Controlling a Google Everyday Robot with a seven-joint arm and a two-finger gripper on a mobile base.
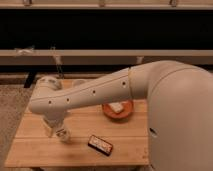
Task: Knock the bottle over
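The small white bottle (63, 134) with its patterned label shows low on the left part of the wooden table (75, 150), partly covered by my arm. I cannot tell whether it stands upright or leans. My gripper (51, 126) hangs down from the white arm's wrist right beside the bottle on its left, touching or nearly touching it. The arm reaches across the table from the right.
An orange plate (125, 114) holding a white piece sits at mid-table. A flat dark packet (100, 145) lies near the front edge. The translucent cup's rim (78, 83) peeks out behind the arm. The dark red object is hidden. Shelving runs along the back.
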